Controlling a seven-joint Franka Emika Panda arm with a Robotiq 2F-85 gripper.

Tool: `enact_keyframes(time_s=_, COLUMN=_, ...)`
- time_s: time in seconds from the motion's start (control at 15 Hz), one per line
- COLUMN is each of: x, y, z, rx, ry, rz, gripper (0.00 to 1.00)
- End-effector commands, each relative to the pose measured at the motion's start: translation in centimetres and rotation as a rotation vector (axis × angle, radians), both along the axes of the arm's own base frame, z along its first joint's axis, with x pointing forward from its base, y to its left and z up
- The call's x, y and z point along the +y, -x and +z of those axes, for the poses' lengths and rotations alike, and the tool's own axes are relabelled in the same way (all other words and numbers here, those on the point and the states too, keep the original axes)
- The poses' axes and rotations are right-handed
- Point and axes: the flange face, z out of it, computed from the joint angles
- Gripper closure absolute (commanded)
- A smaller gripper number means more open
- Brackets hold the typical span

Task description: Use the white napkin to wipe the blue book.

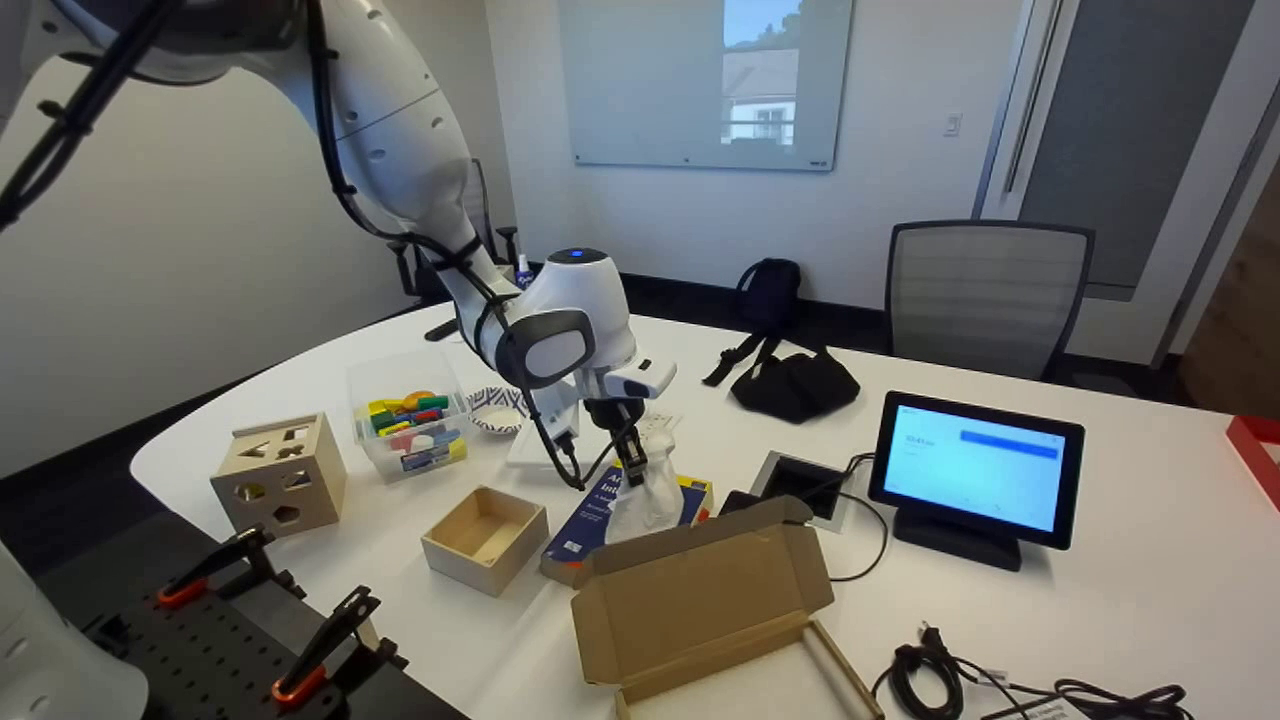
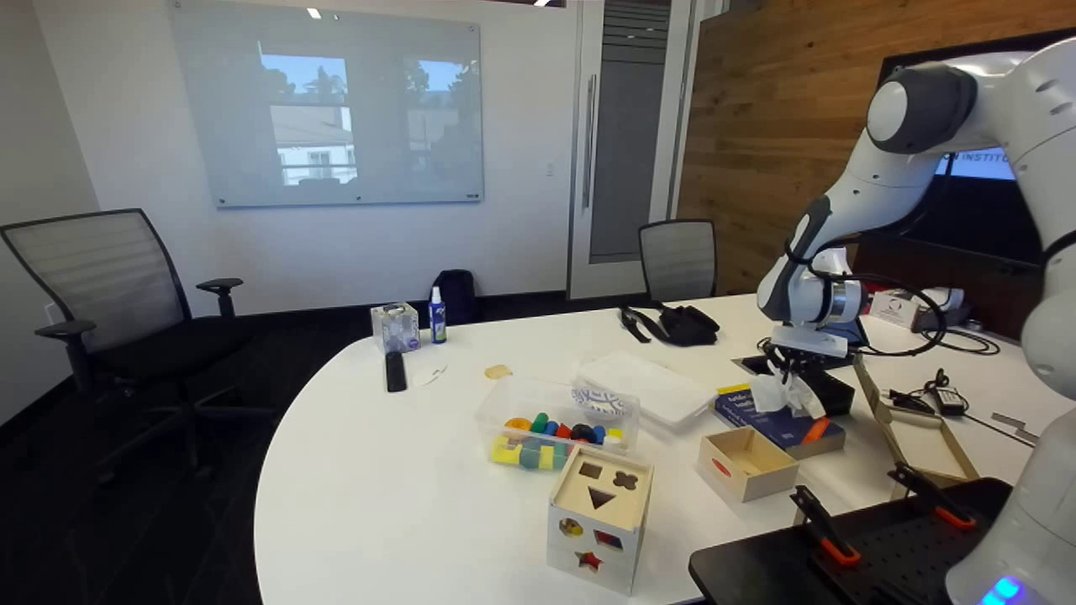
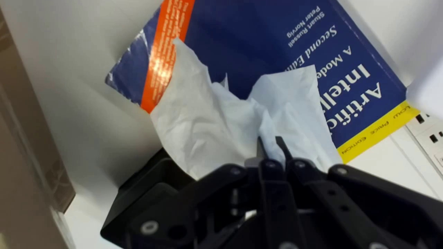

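Low in the wrist view, right of centre, the claw point(image 3: 270, 143) is clenched on a narrow fold of the white napkin point(image 3: 197, 131), and the rest of that sheet spreads crumpled over the lower part of the blue book point(image 3: 249, 38), cover up on the surface point(image 3: 83, 52). Wiping looks to be the step in hand, and the likeliest trouble is the small pinch: a long drag could tug the thin sheet out, or wad it up and leave the claw scraping the cover. How firmly it presses cannot be told; too light and the loose ends would merely skim, too hard and the book, with nothing seen holding it down, might slide. Going by an exterior view, it could then bump the wooden box point(image 1: 485, 540) at its left or the raised flap of the cardboard box point(image 1: 710, 600) below. At lower left of the wrist view the napkin reaches past the book's edge, just beside a black object point(image 3: 138, 204), so a sweep that way might snag it, as might the scuffed left end of the cover
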Motion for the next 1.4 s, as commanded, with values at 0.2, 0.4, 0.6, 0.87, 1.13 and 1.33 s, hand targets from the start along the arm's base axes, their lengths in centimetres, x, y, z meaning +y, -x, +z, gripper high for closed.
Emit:
enact_keyframes(time_s=0.2, x=1.0, y=-3.0, z=-2.3, rx=-0.039, ry=-0.04, rz=0.003, gripper=1.0)
enact_keyframes(time_s=0.4, x=2.7, y=-3.9, z=-3.4, rx=-0.03, ry=-0.117, rz=0.02, gripper=1.0)
enact_keyframes(time_s=0.6, x=3.4, y=-3.5, z=-2.9, rx=-0.012, ry=-0.118, rz=0.027, gripper=1.0)
enact_keyframes(time_s=0.87, x=4.3, y=-1.2, z=0.8, rx=0.007, ry=-0.106, rz=0.071, gripper=1.0)
enact_keyframes(time_s=1.13, x=8.2, y=2.5, z=5.2, rx=0.06, ry=-0.155, rz=0.287, gripper=1.0)
enact_keyframes(time_s=1.33, x=11.8, y=5.6, z=8.4, rx=0.098, ry=-0.207, rz=0.447, gripper=1.0)
